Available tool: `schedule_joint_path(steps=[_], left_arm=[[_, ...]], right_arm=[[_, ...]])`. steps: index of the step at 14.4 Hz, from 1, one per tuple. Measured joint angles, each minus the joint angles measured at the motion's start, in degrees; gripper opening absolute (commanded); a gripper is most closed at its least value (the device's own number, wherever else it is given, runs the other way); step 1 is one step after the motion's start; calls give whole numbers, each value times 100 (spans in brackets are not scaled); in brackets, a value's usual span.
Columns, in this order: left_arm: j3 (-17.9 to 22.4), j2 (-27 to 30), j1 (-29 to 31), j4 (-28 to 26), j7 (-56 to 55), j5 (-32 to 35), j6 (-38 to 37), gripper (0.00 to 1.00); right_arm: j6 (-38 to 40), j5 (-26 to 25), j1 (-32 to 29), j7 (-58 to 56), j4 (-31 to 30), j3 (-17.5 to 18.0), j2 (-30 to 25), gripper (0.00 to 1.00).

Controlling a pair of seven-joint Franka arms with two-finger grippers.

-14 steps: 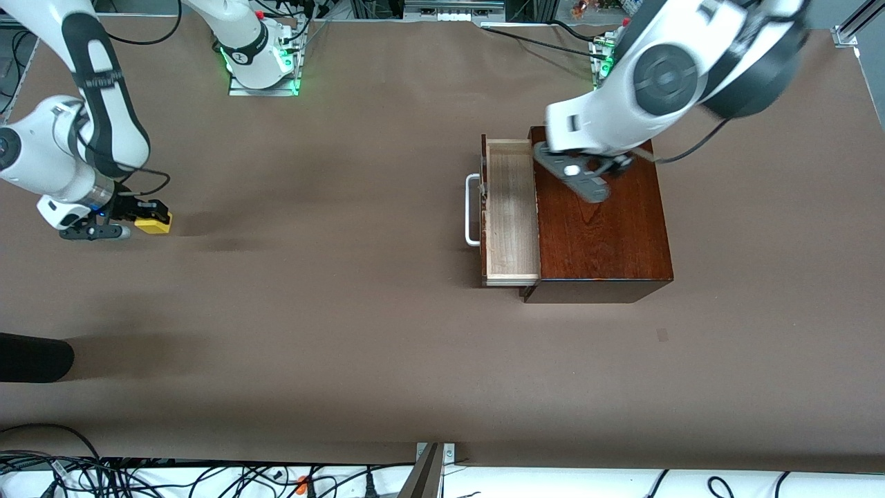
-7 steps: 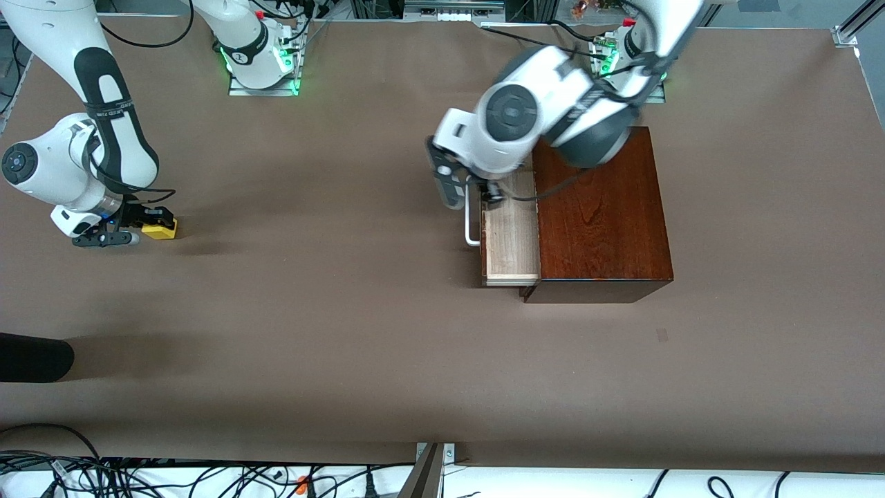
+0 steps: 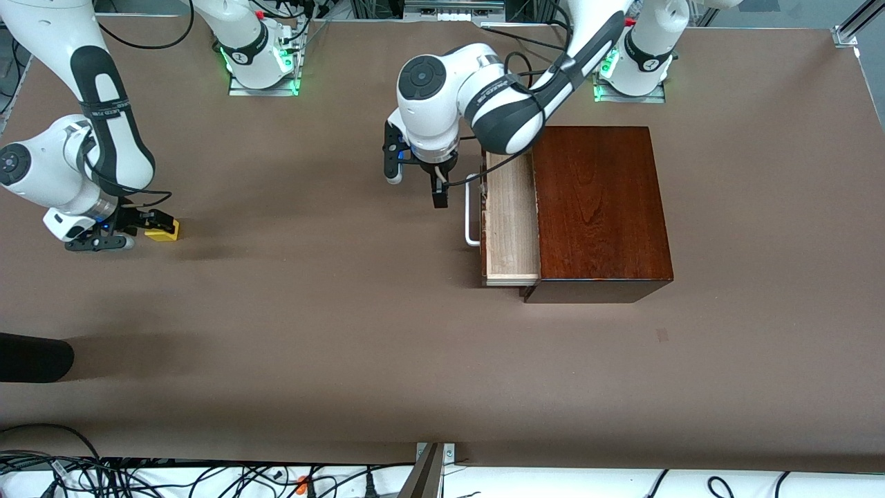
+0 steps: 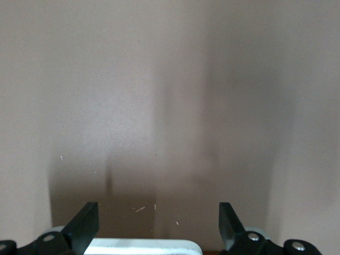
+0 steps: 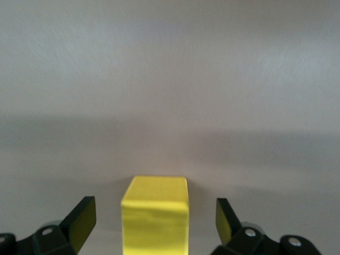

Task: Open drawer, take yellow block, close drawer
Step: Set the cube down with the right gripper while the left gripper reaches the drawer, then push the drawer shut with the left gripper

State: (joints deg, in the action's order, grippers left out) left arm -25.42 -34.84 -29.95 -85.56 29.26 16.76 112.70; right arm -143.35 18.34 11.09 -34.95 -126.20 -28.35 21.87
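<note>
- At the right arm's end of the counter [image 3: 346, 332]: the yellow block [image 3: 163, 231] sits on the surface between the right gripper's [image 3: 142, 223] spread fingers, unheld.
- Beside the open drawer [image 3: 510, 221]: the left gripper [image 3: 417, 181], fingers wide and empty, hangs by the handle [image 3: 471, 211].
- Risk: an off-centre push could jam the drawer askew.

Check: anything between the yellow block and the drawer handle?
Only the left gripper, open, over the table by the drawer handle. From there to the yellow block, front view shows bare table.
</note>
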Motion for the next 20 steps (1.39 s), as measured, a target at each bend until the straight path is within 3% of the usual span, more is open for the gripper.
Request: schedule_joint_path(steps=[2,5,8,10,14,20], left_arm=[[46,-111,18,0,174,175,25,100],[121,-153,213,-3,784,207,-250,100],[65,-151,577,15,1199,165,-422,100],[16,-155,697,34,1197,131,-468,100],[-26,-151,990,48,1226,77,-926,100],[-4,-148,1110,57,1341,111,-1209,100]], right_arm=[[652,1,7,5,361,-1,-207,100],[2259,-110,4,254,1271,-79,-483,100],[3791,-774,104,1104,2413,-72,-584,100],[4561,-949,282,1649,3027,-60,-592,100],[5208,-1045,511,1961,3651,-59,-669,100],[5449,-1272,577,2324,3693,3,-1118,100]])
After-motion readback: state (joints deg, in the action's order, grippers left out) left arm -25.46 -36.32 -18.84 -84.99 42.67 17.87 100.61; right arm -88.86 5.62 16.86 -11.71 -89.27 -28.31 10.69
